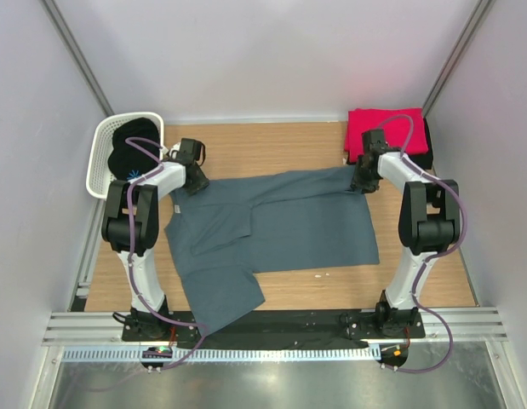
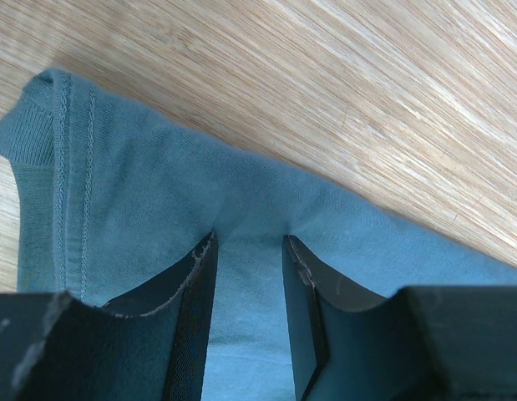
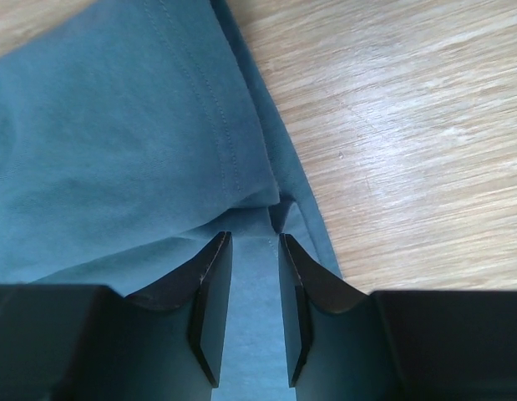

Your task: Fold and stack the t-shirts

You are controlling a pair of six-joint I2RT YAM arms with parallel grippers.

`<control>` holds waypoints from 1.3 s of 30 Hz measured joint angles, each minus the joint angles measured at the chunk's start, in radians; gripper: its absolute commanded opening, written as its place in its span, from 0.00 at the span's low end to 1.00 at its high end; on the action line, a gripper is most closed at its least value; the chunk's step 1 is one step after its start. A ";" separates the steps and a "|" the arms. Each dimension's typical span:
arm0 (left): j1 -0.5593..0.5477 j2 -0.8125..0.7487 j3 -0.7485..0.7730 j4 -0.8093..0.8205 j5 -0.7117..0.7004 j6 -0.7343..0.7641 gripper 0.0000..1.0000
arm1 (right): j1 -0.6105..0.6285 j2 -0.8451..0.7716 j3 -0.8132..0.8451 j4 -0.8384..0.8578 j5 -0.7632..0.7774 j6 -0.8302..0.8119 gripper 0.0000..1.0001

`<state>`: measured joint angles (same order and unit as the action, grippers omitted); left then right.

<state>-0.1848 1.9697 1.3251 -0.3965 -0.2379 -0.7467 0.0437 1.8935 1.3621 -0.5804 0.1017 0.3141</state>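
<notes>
Top view: blue-grey shirt (image 1: pixel 280 226) lies spread on table (image 1: pixel 272 145), partly folded. Left claw (image 2: pixel 250 242) and right claw (image 3: pixel 255 238) each part open, at shirt's far edge. Fold step in hand. Next: lift 2 corners together, bring toward near edge.

The slate blue-grey t-shirt (image 1: pixel 280 226) covered most of the table's (image 1: pixel 348 291) middle, and one part trailed over the near edge between the arm bases. Bare wood lay open along the far side, between the white perforated basket (image 1: pixel 100 166) in the far left corner and the folded red t-shirt (image 1: pixel 384 129) in the far right. The left gripper (image 1: pixel 185 183) sat just beside the basket and the right gripper (image 1: pixel 363 182) just beside the red stack, so neither had much room outward. A narrow bare strip ran along the near right, below the shirt's hem.
</notes>
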 measured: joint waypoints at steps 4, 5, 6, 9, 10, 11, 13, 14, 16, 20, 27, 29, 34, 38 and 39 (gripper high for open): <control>0.000 0.000 0.000 0.000 0.000 0.000 0.39 | 0.000 0.036 0.000 0.000 0.007 -0.003 0.27; 0.000 0.000 0.000 0.000 0.000 0.000 0.39 | 0.000 0.047 0.000 -0.001 0.010 -0.002 0.23; 0.000 0.000 0.000 0.000 0.000 0.001 0.39 | 0.000 0.055 0.000 -0.002 0.013 -0.002 0.17; 0.000 0.000 0.000 0.000 0.000 0.001 0.39 | 0.000 0.064 0.000 -0.003 0.035 0.001 0.01; 0.000 0.000 0.000 0.000 0.000 0.002 0.39 | 0.000 0.064 0.002 -0.004 0.042 0.001 0.01; 0.000 0.000 0.000 0.000 0.000 0.002 0.39 | 0.000 0.064 0.003 -0.004 0.048 0.003 0.01; 0.000 0.000 0.000 0.000 0.000 0.002 0.39 | 0.000 0.064 0.011 -0.008 0.068 0.002 0.01; 0.000 0.000 0.000 0.000 0.000 0.003 0.39 | 0.000 0.064 0.018 -0.012 0.077 0.001 0.01; 0.000 0.000 0.000 0.000 -0.001 0.004 0.39 | 0.000 0.062 0.032 -0.018 0.095 -0.004 0.01; 0.000 0.000 0.000 0.000 -0.001 0.004 0.39 | 0.000 0.035 0.039 -0.024 0.130 -0.018 0.01; 0.000 0.000 0.000 0.000 -0.001 0.009 0.39 | 0.004 -0.014 0.038 -0.024 0.185 -0.045 0.01; 0.000 0.000 0.000 0.000 0.000 0.013 0.39 | 0.006 -0.013 0.029 -0.014 0.203 -0.054 0.01; 0.000 0.000 0.000 0.000 0.000 0.020 0.39 | 0.007 0.000 0.024 -0.012 0.220 -0.058 0.01; 0.000 0.000 0.000 0.000 0.002 0.024 0.40 | 0.007 0.019 0.024 -0.015 0.219 -0.056 0.24; 0.000 0.000 0.000 0.000 0.002 0.025 0.40 | 0.007 0.021 0.024 -0.018 0.219 -0.054 0.27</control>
<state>-0.1848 1.9697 1.3251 -0.3965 -0.2356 -0.7219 0.0505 1.9141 1.3861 -0.5987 0.3210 0.2600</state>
